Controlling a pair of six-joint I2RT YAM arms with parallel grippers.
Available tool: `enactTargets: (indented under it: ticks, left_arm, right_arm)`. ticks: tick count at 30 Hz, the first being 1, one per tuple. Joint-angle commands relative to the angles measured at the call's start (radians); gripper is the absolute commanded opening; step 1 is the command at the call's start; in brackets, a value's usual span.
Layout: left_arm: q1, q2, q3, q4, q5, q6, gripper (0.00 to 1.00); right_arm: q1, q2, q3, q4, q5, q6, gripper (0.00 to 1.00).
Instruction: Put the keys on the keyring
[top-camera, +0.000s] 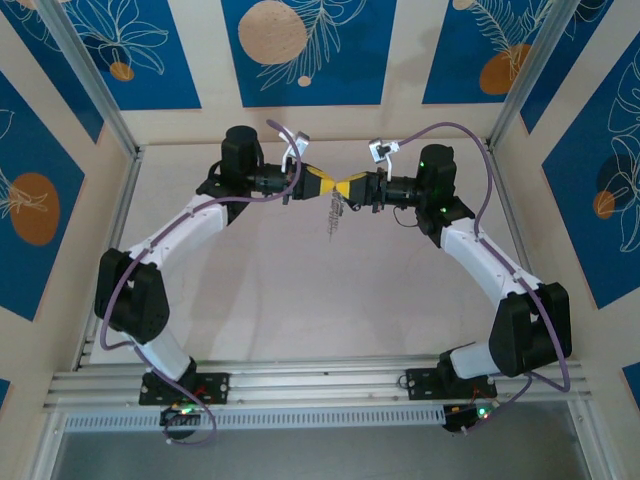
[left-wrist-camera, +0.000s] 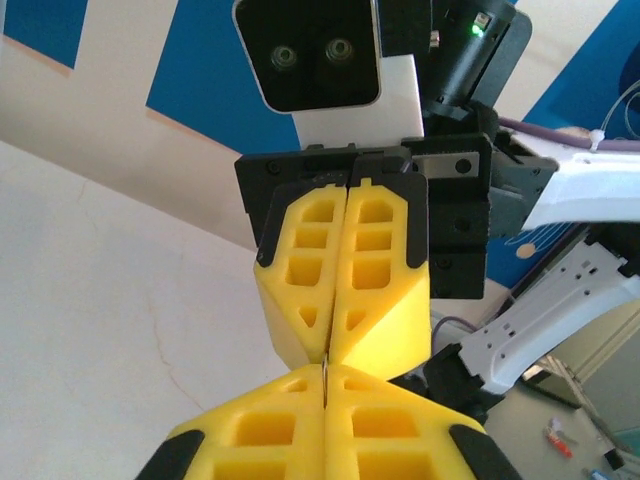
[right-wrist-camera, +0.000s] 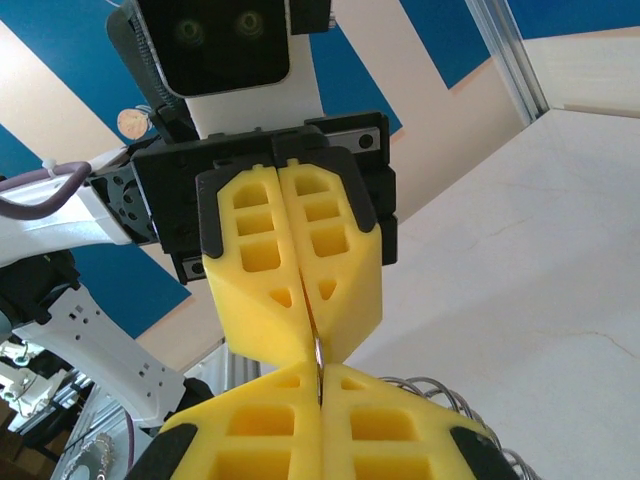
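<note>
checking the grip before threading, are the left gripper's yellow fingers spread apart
No, in the left wrist view the left gripper has its fingers pressed together, pinching a thin metal sliver in their seam.

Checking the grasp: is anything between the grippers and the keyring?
Nothing visible: the left gripper and right gripper meet tip to tip, both shut on a thin metal edge, apparently the keyring hanging below.

I was driving a robotics test cell: a pale table (top-camera: 300, 300) boxed in by aluminium posts (top-camera: 88, 80) and walls of printed blue panels (top-camera: 300, 50). Slotted rails (top-camera: 320, 378) along the near edge carried two arm bases (top-camera: 185, 388), and purple cables (top-camera: 480, 170) looped along the arms.
</note>
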Motion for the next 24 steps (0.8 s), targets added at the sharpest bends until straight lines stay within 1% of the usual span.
enactTargets:
  ticks: [1,2,3,4,5,6,7,12,14,18,22,24]
  left_arm:
    - [0.007,0.01,0.007,0.079,0.008,-0.022,0.0]
    - [0.007,0.009,0.0,0.097,0.004,-0.034,0.0]
    - [0.007,0.005,-0.013,0.129,0.0,-0.053,0.0]
    - [0.007,0.0,-0.03,0.167,-0.009,-0.074,0.0]
    - [0.007,-0.009,-0.052,0.212,-0.022,-0.1,0.0]
    - [0.007,-0.017,-0.072,0.249,-0.036,-0.12,0.0]
    - [0.007,-0.022,-0.089,0.283,-0.045,-0.142,0.0]
    - [0.008,-0.047,-0.19,0.528,-0.081,-0.304,0.0]
    - [0.006,-0.057,-0.219,0.587,-0.09,-0.342,0.0]
    - [-0.003,-0.074,-0.25,0.658,-0.102,-0.388,0.0]
    - [-0.016,-0.088,-0.261,0.69,-0.105,-0.414,0.0]
    - [-0.024,-0.096,-0.265,0.704,-0.104,-0.425,0.0]
  right_arm:
    - [0.0,0.002,0.032,0.016,-0.021,-0.001,0.0]
    - [-0.004,0.001,0.031,0.015,-0.021,0.005,0.0]
    - [-0.009,-0.005,0.027,0.016,-0.021,0.011,0.05]
    - [-0.014,-0.013,0.019,0.02,-0.016,0.016,0.17]
    - [-0.024,-0.026,0.003,0.028,-0.008,0.023,0.31]
    - [-0.034,-0.043,-0.016,0.043,0.0,0.033,0.4]
    - [-0.044,-0.059,-0.034,0.058,0.006,0.044,0.44]
    - [-0.082,-0.147,-0.135,0.128,0.028,0.093,0.46]
    - [-0.08,-0.172,-0.168,0.146,0.043,0.104,0.46]
    - [-0.056,-0.195,-0.216,0.188,0.073,0.119,0.46]
    - [-0.041,-0.191,-0.23,0.221,0.086,0.124,0.46]
    - [-0.038,-0.185,-0.232,0.234,0.082,0.127,0.49]
